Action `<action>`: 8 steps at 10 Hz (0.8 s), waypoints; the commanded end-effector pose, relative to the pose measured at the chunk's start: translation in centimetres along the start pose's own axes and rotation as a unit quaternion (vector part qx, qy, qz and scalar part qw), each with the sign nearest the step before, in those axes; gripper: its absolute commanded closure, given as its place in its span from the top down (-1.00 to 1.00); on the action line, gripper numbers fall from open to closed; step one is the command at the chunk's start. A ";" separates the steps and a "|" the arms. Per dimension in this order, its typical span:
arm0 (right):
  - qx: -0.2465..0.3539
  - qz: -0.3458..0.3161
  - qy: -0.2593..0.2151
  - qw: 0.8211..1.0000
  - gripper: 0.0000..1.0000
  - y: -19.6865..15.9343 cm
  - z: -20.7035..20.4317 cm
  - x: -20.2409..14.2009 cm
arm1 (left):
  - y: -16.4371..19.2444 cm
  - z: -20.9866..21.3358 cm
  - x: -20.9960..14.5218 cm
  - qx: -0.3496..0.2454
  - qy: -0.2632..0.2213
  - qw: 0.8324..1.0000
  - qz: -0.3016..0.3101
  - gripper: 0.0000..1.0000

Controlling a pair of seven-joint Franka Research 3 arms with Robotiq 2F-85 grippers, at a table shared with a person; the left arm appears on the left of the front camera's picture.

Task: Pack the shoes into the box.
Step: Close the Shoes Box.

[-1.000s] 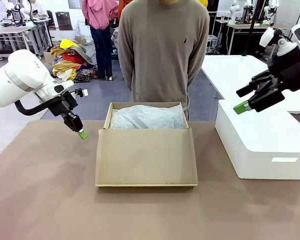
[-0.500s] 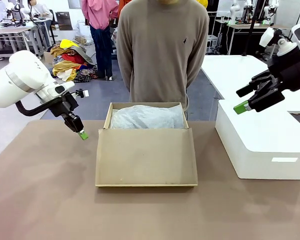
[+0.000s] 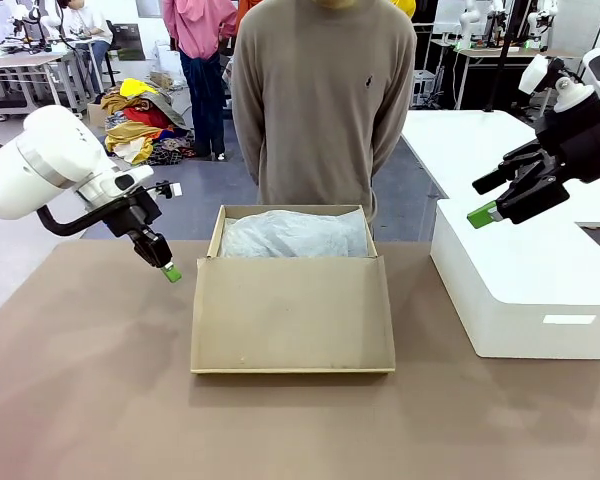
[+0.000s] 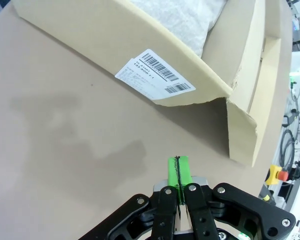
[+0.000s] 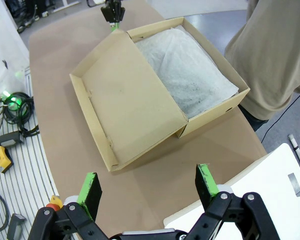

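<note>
The brown cardboard box lies in the middle of the table, its lid flap folded open toward me. White tissue paper fills the tray, and the shoes are hidden or out of view. My left gripper is shut with nothing in it and hovers just off the box's far-left corner. In the left wrist view its pressed green pads point at the box's labelled side. My right gripper stands open and empty, high above the white bin; beyond its spread fingers I see the box.
A large white plastic bin sits at the table's right. A person in a beige sweater stands at the far edge behind the box, with no hands showing. Bare brown tabletop lies left of and in front of the box.
My left gripper has moved slightly right and down, closer to the box's far-left corner. The right arm, the box and the person have not moved.
</note>
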State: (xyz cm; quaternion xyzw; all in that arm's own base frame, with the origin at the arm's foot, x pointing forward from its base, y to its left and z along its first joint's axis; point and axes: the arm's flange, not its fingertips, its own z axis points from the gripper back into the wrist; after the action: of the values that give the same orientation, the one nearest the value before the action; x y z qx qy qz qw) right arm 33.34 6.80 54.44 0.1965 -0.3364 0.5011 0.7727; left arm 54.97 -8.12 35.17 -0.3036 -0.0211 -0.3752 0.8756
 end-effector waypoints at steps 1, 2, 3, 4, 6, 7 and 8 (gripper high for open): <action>0.007 0.002 -0.014 1.000 1.00 -0.2 -0.1 0.1 | -0.3 -1.0 -0.5 -0.013 -0.017 1.000 -0.010 -1.00; 0.007 0.002 -0.014 1.000 1.00 -0.2 -0.1 0.1 | -0.4 -1.6 -0.6 -0.018 -0.013 1.000 -0.012 -1.00; 0.007 0.002 -0.014 1.000 1.00 -0.2 -0.1 0.1 | -0.4 -2.2 -0.7 -0.030 -0.003 0.999 -0.013 -1.00; 0.007 0.002 -0.014 1.000 1.00 -0.2 -0.1 0.1 | -0.4 -2.7 -0.8 -0.035 -0.003 0.999 -0.014 -1.00; 0.007 0.002 -0.014 1.000 1.00 -0.2 -0.1 0.1 | -0.4 -3.5 -0.7 -0.038 0.000 0.999 -0.023 -1.00; 0.007 0.002 -0.014 1.000 1.00 -0.2 -0.1 0.1 | -0.4 -3.9 -0.6 -0.043 -0.001 0.999 -0.027 -1.00; 0.007 0.002 -0.014 1.000 1.00 -0.2 -0.1 0.1 | -0.5 -4.3 -0.5 -0.049 0.001 0.998 -0.028 -1.00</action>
State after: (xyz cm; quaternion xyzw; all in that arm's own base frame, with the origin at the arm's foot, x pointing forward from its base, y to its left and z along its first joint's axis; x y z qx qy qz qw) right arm 33.34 6.80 54.44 0.1965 -0.3364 0.5011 0.7727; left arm 53.87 -10.32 32.14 -0.3293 -0.0009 -0.3935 0.8583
